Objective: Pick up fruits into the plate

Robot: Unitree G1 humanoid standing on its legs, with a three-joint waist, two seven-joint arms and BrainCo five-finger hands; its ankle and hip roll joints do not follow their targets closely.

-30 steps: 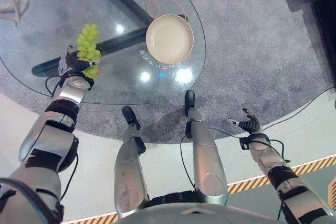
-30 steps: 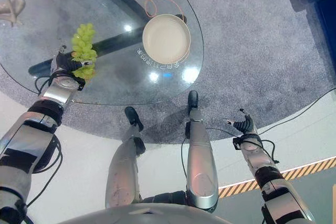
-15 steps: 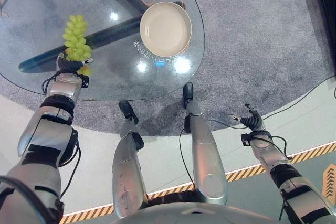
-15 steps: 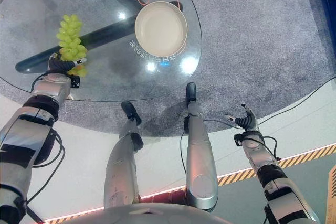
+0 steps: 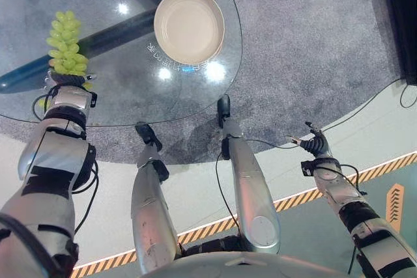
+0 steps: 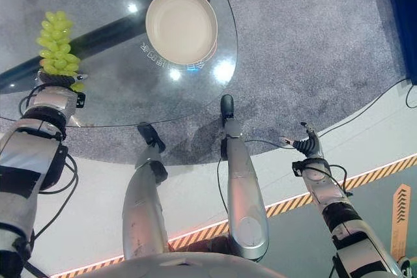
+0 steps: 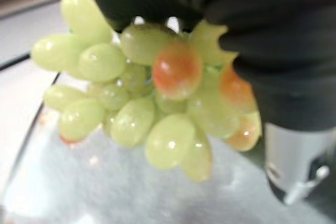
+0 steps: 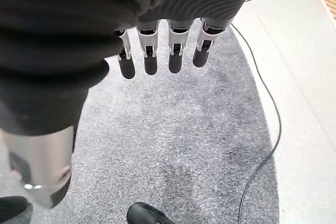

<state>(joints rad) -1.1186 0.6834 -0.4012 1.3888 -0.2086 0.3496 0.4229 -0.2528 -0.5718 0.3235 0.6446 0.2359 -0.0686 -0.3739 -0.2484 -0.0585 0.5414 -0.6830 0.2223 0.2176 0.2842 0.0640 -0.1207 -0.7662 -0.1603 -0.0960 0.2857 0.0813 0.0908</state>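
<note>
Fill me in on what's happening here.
The robot's left hand is open around a bunch of green grapes at the near left edge of a glass table. The beige plate sits empty to its right on the same table. The right hand hangs open and idle off the table, above the carpet.

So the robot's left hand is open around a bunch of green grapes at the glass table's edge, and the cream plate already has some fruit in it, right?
Not quite. The left hand is open around the green grapes at the glass table edge, but the cream plate holds nothing yet, as the left eye view shows.
</note>
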